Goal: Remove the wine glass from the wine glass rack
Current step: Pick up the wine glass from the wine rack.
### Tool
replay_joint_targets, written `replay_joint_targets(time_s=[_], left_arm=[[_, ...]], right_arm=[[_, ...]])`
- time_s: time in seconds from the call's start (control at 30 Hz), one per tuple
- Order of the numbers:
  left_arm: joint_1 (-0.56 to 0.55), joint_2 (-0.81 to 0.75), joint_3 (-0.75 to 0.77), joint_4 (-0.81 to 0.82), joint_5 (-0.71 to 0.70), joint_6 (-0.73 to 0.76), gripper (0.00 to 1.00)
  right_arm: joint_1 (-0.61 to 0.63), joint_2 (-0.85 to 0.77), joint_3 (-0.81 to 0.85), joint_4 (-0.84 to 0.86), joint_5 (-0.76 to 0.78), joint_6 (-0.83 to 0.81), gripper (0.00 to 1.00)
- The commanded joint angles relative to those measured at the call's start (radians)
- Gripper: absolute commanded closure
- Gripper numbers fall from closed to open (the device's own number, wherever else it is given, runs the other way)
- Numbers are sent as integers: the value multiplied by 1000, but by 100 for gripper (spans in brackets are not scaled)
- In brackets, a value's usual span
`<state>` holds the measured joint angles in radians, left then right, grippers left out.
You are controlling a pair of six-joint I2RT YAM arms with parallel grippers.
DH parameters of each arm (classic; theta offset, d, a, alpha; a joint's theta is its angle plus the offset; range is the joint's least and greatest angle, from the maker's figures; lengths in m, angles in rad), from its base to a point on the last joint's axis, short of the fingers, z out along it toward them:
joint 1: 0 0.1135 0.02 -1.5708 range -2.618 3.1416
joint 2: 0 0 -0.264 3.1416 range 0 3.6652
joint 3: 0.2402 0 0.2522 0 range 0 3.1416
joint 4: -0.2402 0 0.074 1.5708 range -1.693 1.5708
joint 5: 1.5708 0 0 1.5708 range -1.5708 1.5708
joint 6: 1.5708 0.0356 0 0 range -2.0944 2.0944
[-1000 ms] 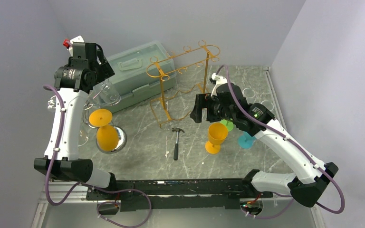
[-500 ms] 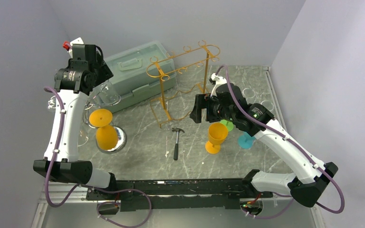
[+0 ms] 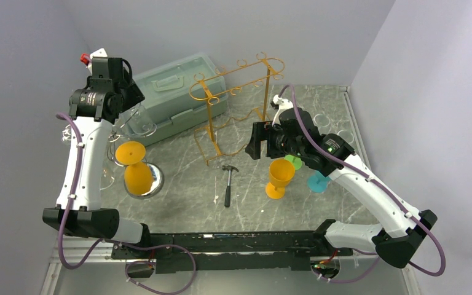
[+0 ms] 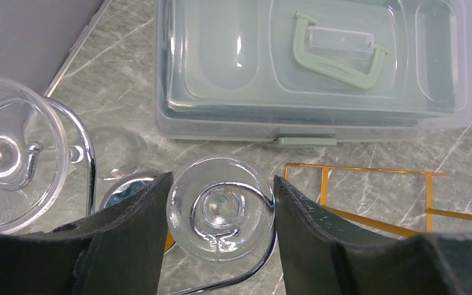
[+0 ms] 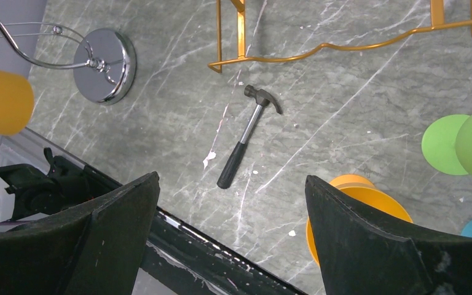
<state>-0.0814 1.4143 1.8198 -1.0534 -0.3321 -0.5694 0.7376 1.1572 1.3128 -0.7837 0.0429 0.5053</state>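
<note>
A clear wine glass (image 4: pixel 220 209) hangs upside down from a hook of the chrome wine glass rack (image 4: pixel 91 166), its round foot facing the left wrist camera. My left gripper (image 4: pixel 222 178) has both fingers against the rim of that foot, one on each side, with the chrome hook curling round the stem. From above, the left gripper (image 3: pixel 132 114) is high at the back left, over the rack's base (image 3: pixel 153 178). My right gripper (image 5: pixel 232 178) hangs open and empty above the table, near an orange goblet (image 3: pixel 280 177).
A second clear glass (image 4: pixel 12 160) and an inverted orange glass (image 3: pixel 136 172) hang on the same rack. A lidded plastic box (image 3: pixel 178 92) sits behind it. An orange wire rack (image 3: pixel 233 110), a hammer (image 3: pixel 228 183), a green glass (image 3: pixel 294 161) and a teal one (image 3: pixel 317 182) stand mid-table.
My left gripper's fingers have drawn in around the hanging glass's foot and the glass has shifted slightly. The right arm has stayed still.
</note>
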Motion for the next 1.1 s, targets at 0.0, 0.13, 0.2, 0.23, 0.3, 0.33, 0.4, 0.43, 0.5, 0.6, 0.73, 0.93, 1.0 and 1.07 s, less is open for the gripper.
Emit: replay_joint_targets(time_s=[0.0, 0.13, 0.2, 0.23, 0.3, 0.33, 0.4, 0.43, 0.5, 0.6, 0.73, 0.93, 1.0, 1.07], left_arm=[[2, -43, 43, 55, 47, 3, 45], [2, -51, 38, 80, 69, 10, 45], [2, -52, 45, 84, 73, 15, 45], [2, -52, 48, 84, 75, 18, 45], [2, -50, 58, 83, 83, 24, 45], [2, -50, 59, 87, 87, 25, 45], [2, -48, 65, 86, 100, 28, 46], [2, -47, 68, 84, 106, 30, 45], [2, -46, 71, 81, 118, 32, 46], [2, -53, 67, 75, 131, 35, 46], [2, -61, 67, 62, 157, 42, 46], [2, -71, 62, 58, 192, 57, 47], [2, -69, 69, 51, 202, 60, 47], [2, -70, 69, 49, 211, 64, 47]], right_arm=[[3, -19, 0, 47, -6, -10, 9], [3, -18, -4, 50, -5, -7, 10], [3, -17, -4, 51, -3, -7, 10], [3, -16, -4, 51, -4, -6, 10], [3, -16, -6, 52, -3, -5, 10], [3, -16, -6, 54, -3, -5, 10], [3, -13, -6, 53, -3, -5, 10], [3, -13, -6, 53, -3, -5, 10], [3, -12, -6, 52, -3, -4, 10], [3, -14, -6, 52, -1, -4, 10], [3, -14, -9, 56, -1, 0, 10], [3, -15, -15, 61, -3, 4, 10], [3, -15, -16, 63, -3, 5, 10], [3, -16, -19, 64, -3, 7, 10]])
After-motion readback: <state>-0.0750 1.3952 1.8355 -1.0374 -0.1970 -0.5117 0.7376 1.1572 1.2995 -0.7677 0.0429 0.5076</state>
